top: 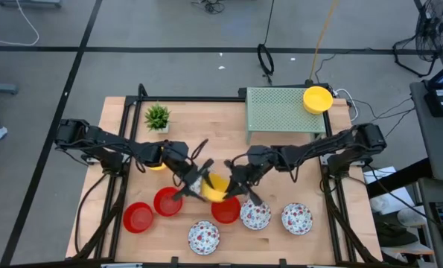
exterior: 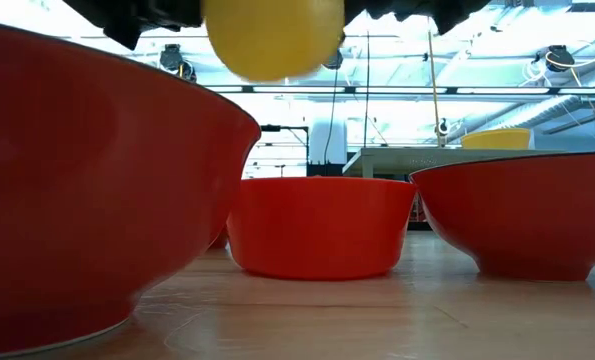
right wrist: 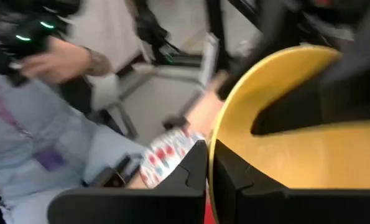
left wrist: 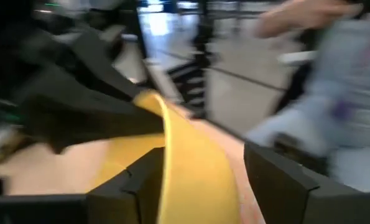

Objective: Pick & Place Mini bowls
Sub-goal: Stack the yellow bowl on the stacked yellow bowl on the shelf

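The right gripper holds the yellow bowl (top: 217,186) mid-table: left gripper (top: 196,181) opening to let go and right gripper (top: 236,181) clamped on the rim. Red bowls (top: 167,202) sit directly beneath, speckled bowls (top: 255,215) beside them.

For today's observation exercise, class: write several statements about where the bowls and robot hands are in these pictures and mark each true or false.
1. A yellow bowl is held above the table by the right hand as the left hand lets go. True.
2. The green rack has nothing on it. False: another yellow bowl sits on its corner.
3. Three speckled white bowls lie along the table's front. True.
4. The potted plant stands among the red bowls. False: it stands apart, near the table's far left side.
5. Only the left hand touches the lifted bowl. False: the right hand grips its rim.
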Robot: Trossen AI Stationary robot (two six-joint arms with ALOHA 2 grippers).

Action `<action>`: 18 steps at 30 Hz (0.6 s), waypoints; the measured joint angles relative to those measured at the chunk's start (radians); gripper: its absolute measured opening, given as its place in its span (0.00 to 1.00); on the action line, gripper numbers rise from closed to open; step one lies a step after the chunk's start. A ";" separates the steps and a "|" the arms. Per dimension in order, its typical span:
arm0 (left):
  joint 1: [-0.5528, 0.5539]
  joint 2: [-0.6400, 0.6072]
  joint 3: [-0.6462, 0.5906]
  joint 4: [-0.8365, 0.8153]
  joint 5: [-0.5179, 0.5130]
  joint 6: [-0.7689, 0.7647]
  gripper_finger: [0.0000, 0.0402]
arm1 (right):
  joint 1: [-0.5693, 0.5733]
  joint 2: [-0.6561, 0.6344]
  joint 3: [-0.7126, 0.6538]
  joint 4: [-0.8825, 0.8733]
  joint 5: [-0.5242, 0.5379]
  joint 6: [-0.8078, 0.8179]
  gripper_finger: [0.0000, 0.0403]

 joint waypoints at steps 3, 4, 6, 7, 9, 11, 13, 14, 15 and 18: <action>0.004 0.000 -0.001 0.073 -0.183 0.021 0.54 | -0.012 -0.052 0.001 -0.131 0.054 0.021 0.00; 0.006 0.000 -0.001 0.106 -0.249 0.027 0.54 | -0.014 -0.071 0.001 -0.183 0.060 0.040 0.00; 0.017 0.000 -0.001 0.168 -0.369 0.030 0.54 | -0.013 -0.100 -0.001 -0.278 0.087 0.082 0.00; 0.023 0.000 -0.001 0.193 -0.419 0.030 0.54 | -0.012 -0.109 0.000 -0.306 0.100 0.108 0.00; 0.039 0.000 -0.001 0.240 -0.499 0.029 0.54 | -0.012 -0.137 0.000 -0.402 0.130 0.152 0.00; 0.054 0.000 -0.001 0.269 -0.574 0.015 0.54 | -0.010 -0.161 0.000 -0.468 0.179 0.196 0.00; 0.067 0.000 -0.001 0.278 -0.658 -0.018 0.54 | -0.010 -0.193 0.000 -0.550 0.270 0.216 0.00; 0.075 0.000 -0.001 0.279 -0.701 -0.040 0.54 | -0.010 -0.213 -0.001 -0.601 0.329 0.220 0.00; 0.081 0.000 -0.001 0.278 -0.738 -0.060 0.54 | -0.010 -0.237 -0.001 -0.641 0.391 0.226 0.00; 0.096 0.000 -0.002 0.250 -0.822 -0.134 0.54 | -0.018 -0.325 0.000 -0.767 0.595 0.231 0.00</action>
